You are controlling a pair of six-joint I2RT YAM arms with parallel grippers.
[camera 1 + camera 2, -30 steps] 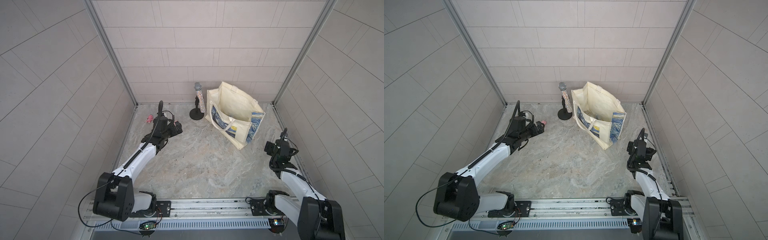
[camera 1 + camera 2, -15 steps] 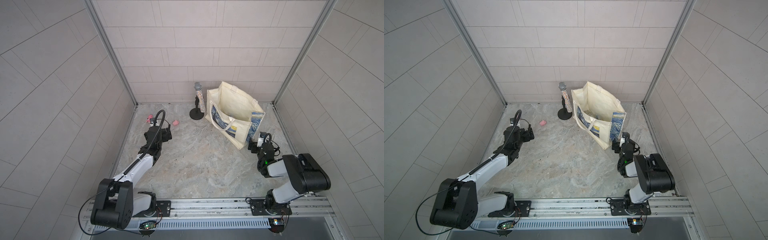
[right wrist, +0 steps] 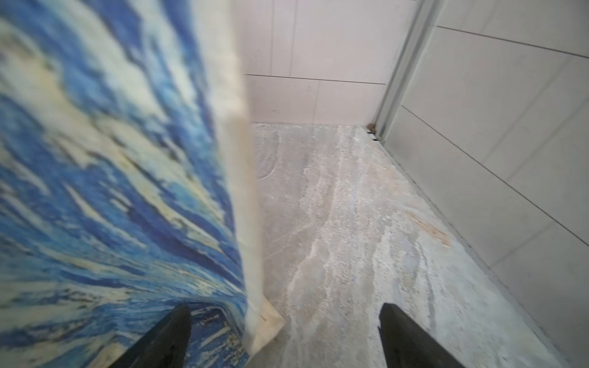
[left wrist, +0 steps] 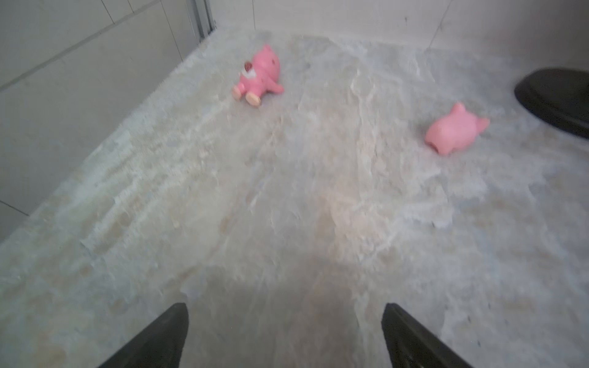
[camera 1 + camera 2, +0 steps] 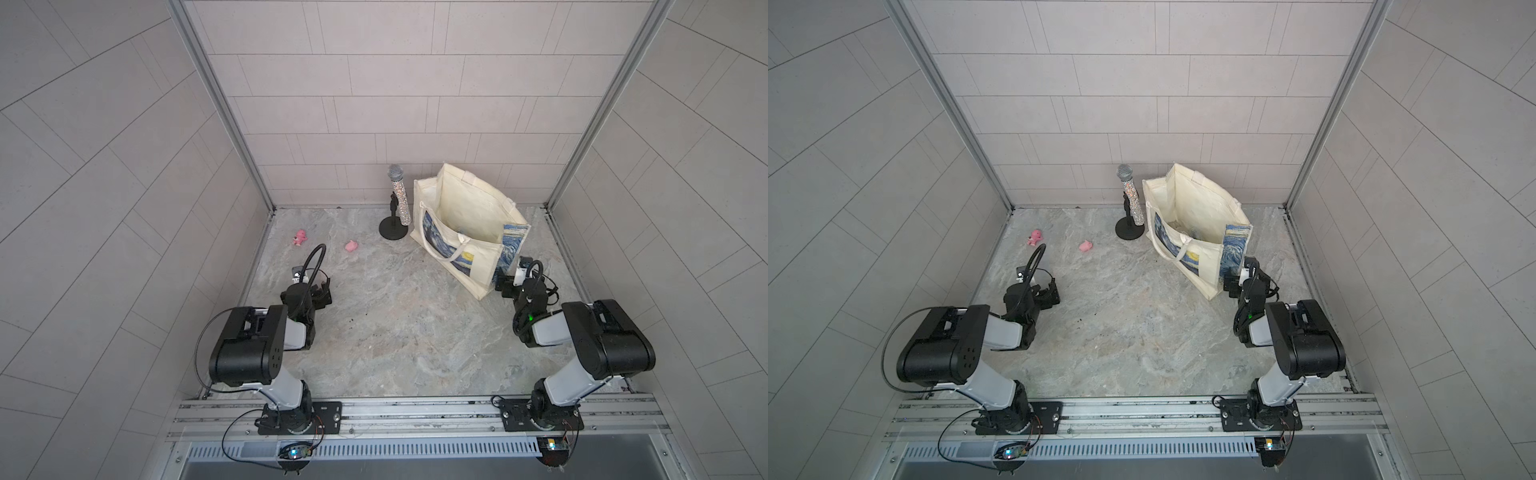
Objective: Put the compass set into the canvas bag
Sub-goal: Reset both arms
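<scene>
Right wrist | right fingers (image 3: 167,337) spread, empty, canvas bag (image 3: 111,159) corner between them | left fingers (image 4: 165,337) spread, empty, open floor (image 4: 318,207) ahead

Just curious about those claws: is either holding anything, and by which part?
Nothing is held. The left gripper stands open over marble floor; the right gripper is open beside the blue-printed end of the cream canvas bag, not clamping it.

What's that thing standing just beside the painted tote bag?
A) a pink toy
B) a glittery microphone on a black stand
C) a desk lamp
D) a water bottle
B: in both top views a glittery microphone stands upright on a round black base, right next to the canvas bag.
</scene>
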